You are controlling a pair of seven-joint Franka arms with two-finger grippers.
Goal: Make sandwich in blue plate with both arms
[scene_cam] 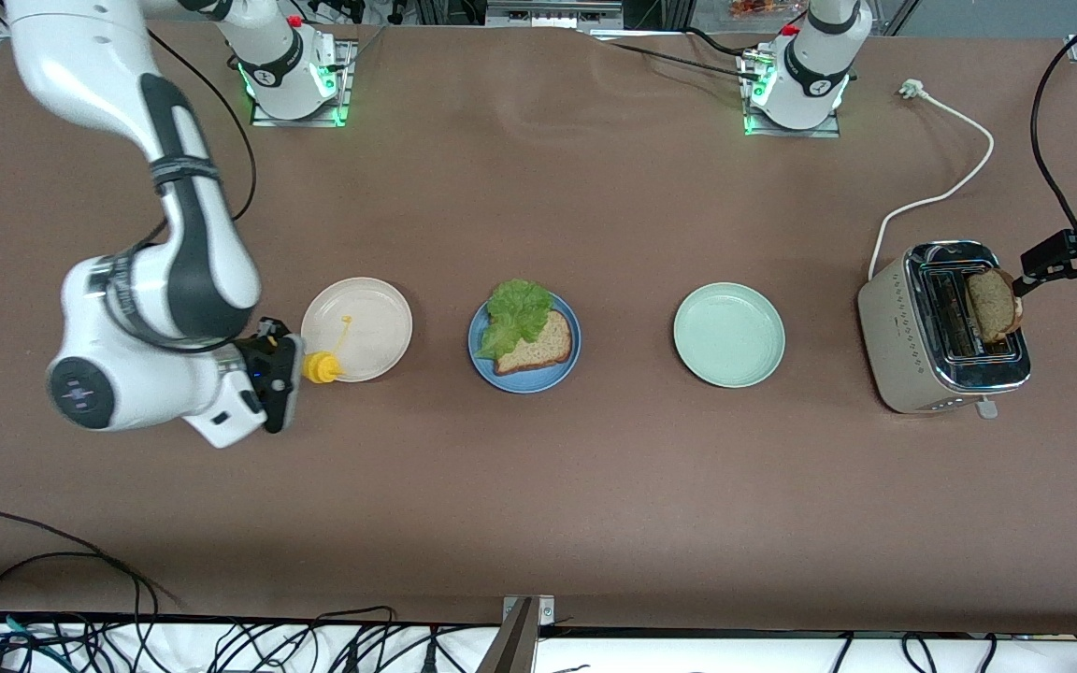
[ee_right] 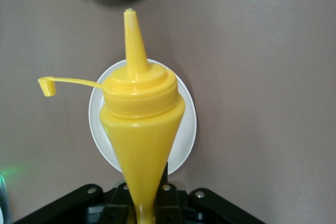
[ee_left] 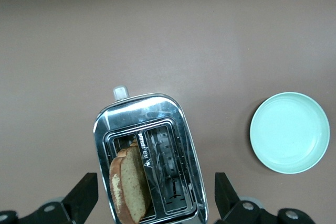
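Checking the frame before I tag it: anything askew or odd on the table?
Nothing spilled or damaged. The right gripper is shut on the yellow squeeze bottle, lying tipped over the beige plate, cap off and dangling. In the toaster the bread slice leans, below the open left gripper.

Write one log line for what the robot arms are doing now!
right gripper: shut on mustard bottle over beige plate | left gripper: open over toaster | blue plate: bread, lettuce

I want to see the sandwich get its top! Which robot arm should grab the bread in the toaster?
The left. Its open left gripper hangs right over the toaster, well above the bread slice. The right gripper is shut on the yellow sauce bottle at the beige plate.
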